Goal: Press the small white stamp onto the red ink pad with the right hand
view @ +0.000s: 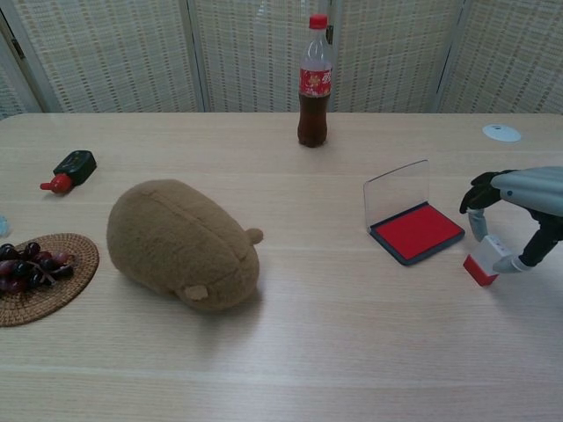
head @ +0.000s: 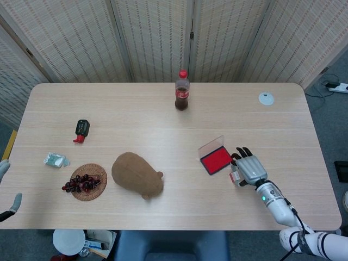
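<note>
Stamp (view: 481, 265): small white block with red base, tilted, its base at the tabletop just right of the pad, apart from it. Ink pad (view: 416, 231): flat dark tray with red surface, clear lid (view: 397, 191) standing open at its rear edge.

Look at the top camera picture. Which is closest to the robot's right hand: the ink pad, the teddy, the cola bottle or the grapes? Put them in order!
From the right hand:
1. Ink pad, just to its left.
2. Teddy, mid-table, near the front edge.
3. Cola bottle, at the far edge; its distance is close to the teddy's, so hard to rank.
4. Grapes, far left.
</note>
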Controlling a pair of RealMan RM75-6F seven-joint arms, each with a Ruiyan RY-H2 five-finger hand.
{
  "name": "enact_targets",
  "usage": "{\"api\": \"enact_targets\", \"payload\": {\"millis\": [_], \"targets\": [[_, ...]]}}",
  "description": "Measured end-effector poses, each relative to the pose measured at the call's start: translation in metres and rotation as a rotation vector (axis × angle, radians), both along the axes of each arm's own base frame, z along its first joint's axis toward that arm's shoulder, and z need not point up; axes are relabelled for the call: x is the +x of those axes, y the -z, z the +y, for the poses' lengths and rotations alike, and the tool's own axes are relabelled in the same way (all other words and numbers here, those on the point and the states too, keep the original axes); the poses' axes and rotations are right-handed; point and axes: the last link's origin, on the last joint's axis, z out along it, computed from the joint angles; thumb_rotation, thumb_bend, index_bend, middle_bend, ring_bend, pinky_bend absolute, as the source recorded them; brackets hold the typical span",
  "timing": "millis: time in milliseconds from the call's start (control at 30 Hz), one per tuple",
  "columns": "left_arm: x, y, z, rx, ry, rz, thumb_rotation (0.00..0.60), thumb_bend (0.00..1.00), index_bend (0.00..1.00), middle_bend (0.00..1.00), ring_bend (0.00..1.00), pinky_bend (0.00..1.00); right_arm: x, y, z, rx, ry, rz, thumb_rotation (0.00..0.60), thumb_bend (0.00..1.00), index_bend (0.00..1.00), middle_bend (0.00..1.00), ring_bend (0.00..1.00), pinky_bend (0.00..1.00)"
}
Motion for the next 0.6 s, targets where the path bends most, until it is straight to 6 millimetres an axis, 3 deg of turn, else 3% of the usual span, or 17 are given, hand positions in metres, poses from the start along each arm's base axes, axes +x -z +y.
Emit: {"api": "enact_targets", "payload": {"millis": [600], "targets": [[0.0, -0.0007, -0.0004, 0.006, -0.001, -0.003, 0.6, 0.43, 0.0, 0.0, 0.0, 0.0, -0.0031, -0.0025, -0.0011, 0.013, 0.018, -0.001, 0.6, 0.21, 0.59, 0.19, 0.0, 0.0]]}}
